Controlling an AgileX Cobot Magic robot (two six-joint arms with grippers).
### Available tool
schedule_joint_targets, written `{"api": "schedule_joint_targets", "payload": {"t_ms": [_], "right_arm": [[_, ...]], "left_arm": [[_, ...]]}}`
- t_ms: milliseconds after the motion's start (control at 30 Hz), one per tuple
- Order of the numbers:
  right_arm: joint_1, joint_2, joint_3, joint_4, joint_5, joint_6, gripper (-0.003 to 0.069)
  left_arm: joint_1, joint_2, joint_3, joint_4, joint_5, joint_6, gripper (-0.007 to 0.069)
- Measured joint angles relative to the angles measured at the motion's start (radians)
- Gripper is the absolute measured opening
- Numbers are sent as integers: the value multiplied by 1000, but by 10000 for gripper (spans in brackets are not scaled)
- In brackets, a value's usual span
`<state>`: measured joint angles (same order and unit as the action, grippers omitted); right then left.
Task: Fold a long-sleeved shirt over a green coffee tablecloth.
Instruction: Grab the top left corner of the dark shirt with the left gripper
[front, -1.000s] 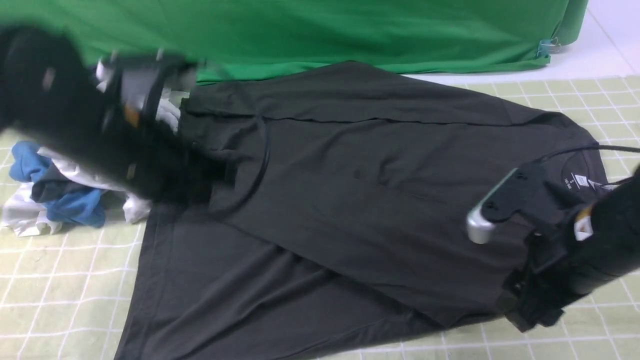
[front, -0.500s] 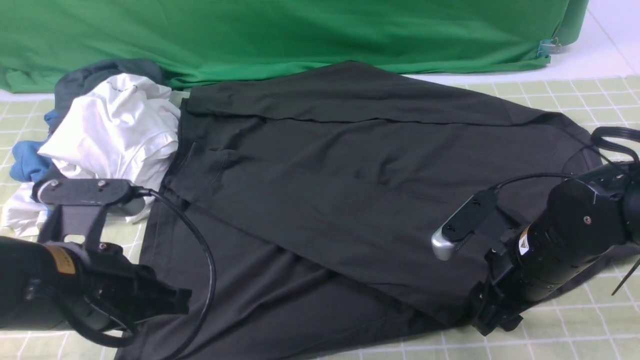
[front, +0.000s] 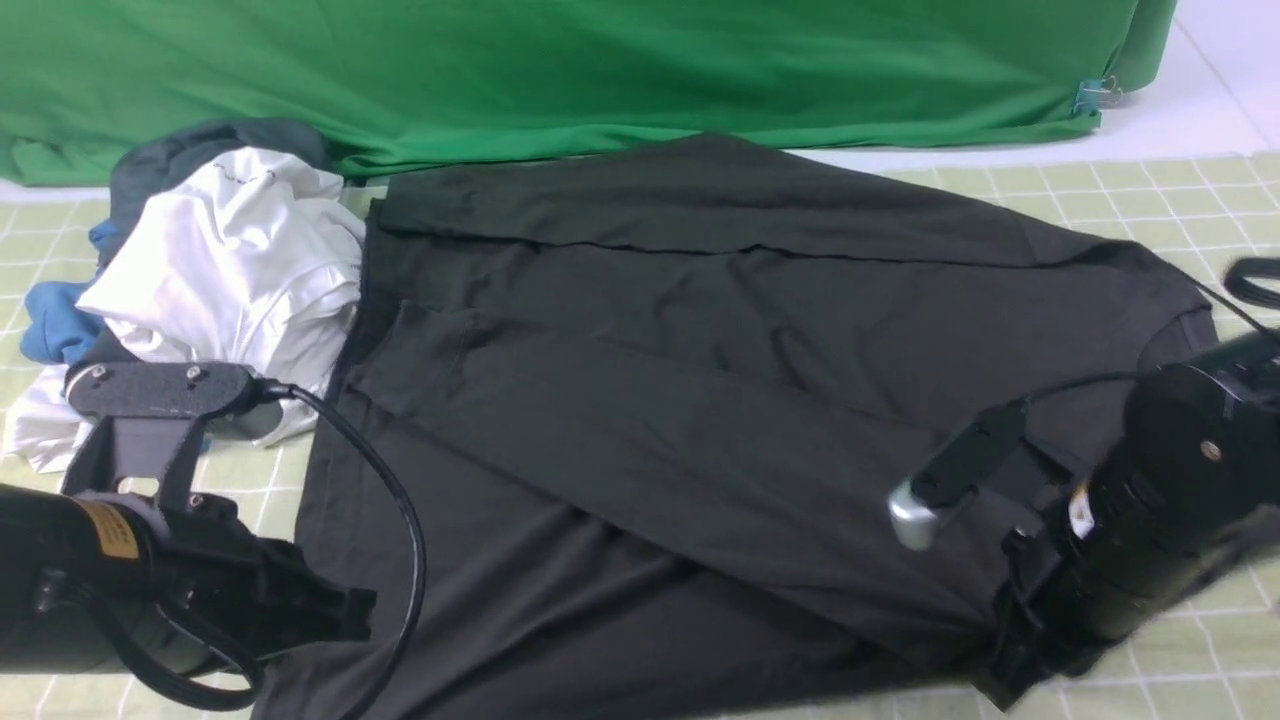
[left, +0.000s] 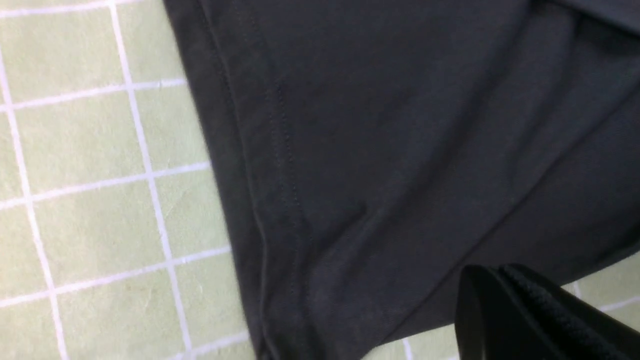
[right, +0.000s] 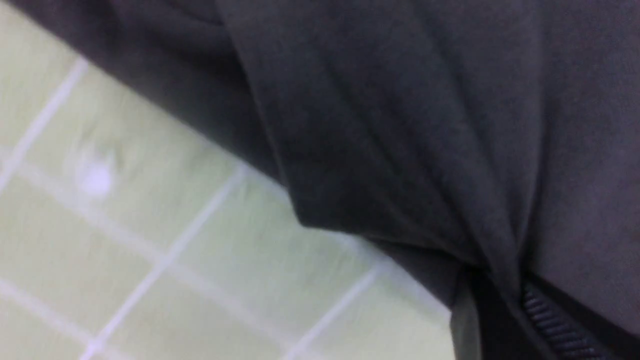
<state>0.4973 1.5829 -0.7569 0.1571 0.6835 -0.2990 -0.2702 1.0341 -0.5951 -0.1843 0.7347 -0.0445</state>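
Over to the counter now, draped in the green coffee tablecloth (front: 1150, 190): pale yellowish-green, gridded with thin white lines into squares, lying smooth wherever bare. Behind it, a backdrop of plain bright green fabric (front: 600, 70), hanging in soft folds, pinched at its right corner by 1 small blue clip (front: 1095, 95). Past that corner, a strip of plain white surface (front: 1215, 90).

Dead centre, the long-sleeved shirt (front: 680, 400): black, sprawled wide across the tablecloth, hem toward the left. 1 band of cloth folded along the far edge, another layer slanting across the body. Reaches right up to the foot of the green backdrop at the back.

Off to the far left, a heap of 3: white garment (front: 230, 260) on top, touching the shirt's edge, blue garment (front: 50, 330) peeking out beside it, dark grey garment (front: 200, 145) tucked behind.

And the 2 arms. Left tool (front: 350, 608) low at the near left, over the shirt's hem, fingers (left: 525, 320) pressed together; whether touching the cloth, hard to say. From its wrist, only stitched hem and bare grid squares. Right tool (front: 1005, 685) down at the shirt's near right edge, clamped on the black cloth: from its wrist, creases gathering straight into the closed tips, blurred checks beneath.
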Motion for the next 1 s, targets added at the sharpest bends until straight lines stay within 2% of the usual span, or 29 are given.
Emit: {"api": "schedule_joint_targets", "payload": {"t_ms": [267, 467, 633, 733, 867, 1000], "right_arm": [[0, -175, 140, 3, 99, 40, 26], [0, -314, 181, 7, 234, 60, 34], [0, -348, 181, 7, 276, 83, 169], [0, -348, 181, 8, 362, 92, 391], [0, -375, 181, 8, 383, 125, 461], [0, -467, 181, 8, 375, 149, 444]], "left_arm": [[0, -2, 0, -1, 21, -27, 11], [0, -1, -7, -18, 29, -97, 11], [0, 33, -90, -18, 42, -139, 11], [0, 134, -219, 3, 29, -145, 11], [20, 265, -357, 20, 10, -147, 11], [73, 429, -514, 20, -1, -155, 11]]}}
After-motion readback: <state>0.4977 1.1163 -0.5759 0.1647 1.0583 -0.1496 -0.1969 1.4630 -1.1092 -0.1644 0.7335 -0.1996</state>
